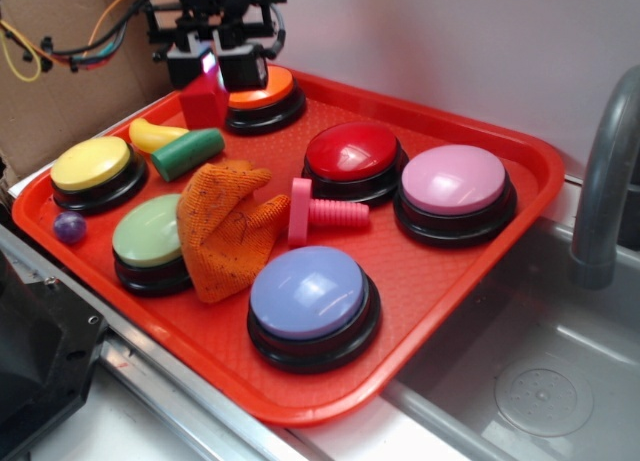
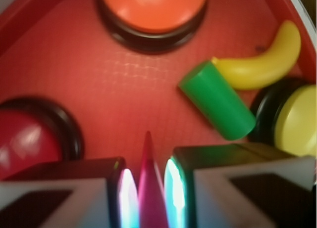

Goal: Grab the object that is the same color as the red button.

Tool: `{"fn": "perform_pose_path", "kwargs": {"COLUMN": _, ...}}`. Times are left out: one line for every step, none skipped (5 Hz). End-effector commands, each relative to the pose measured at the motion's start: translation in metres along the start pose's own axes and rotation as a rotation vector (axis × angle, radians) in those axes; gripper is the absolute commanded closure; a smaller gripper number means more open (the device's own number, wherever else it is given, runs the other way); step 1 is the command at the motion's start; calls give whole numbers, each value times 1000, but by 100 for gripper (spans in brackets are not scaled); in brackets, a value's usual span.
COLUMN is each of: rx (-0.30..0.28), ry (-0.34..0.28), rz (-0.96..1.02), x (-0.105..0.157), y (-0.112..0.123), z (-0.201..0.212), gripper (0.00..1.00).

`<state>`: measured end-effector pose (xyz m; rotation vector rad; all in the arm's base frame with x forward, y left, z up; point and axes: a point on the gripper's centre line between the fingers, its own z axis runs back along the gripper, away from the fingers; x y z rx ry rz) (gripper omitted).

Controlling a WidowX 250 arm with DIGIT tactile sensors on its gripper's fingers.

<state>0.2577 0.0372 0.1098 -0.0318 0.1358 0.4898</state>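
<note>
Now the gripper (image 2: 147, 198) has its jaws pinched on the red block (image 1: 204, 99), matching the red button (image 1: 352, 149), so carrying it onward looks next.

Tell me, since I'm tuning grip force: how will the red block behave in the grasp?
The red block looks rigid and flat-faced, so it probably won't deform. It looks small, so likely light. Its wedge top, seen between the end effector fingers, might let it slip downward if squeezed hard.

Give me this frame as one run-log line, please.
phase: lift | gripper: shut on red block | block: held above tray | red button: untouched
</note>
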Motion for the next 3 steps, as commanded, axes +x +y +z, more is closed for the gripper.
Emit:
{"fn": "perform_pose_path", "kwargs": {"rx": 7, "ry": -50, "rz": -403, "x": -12, "y": 1, "z": 54, "gripper": 100}}
{"fn": "perform_pose_path", "kwargs": {"rx": 3, "ry": -117, "rz": -516, "x": -18, "y": 4, "z": 59, "gripper": 100}}
{"fn": "perform_pose_path", "kwargs": {"rx": 10, "ry": -135, "rz": -572, "x": -23, "y": 4, "z": 63, "gripper": 100}}
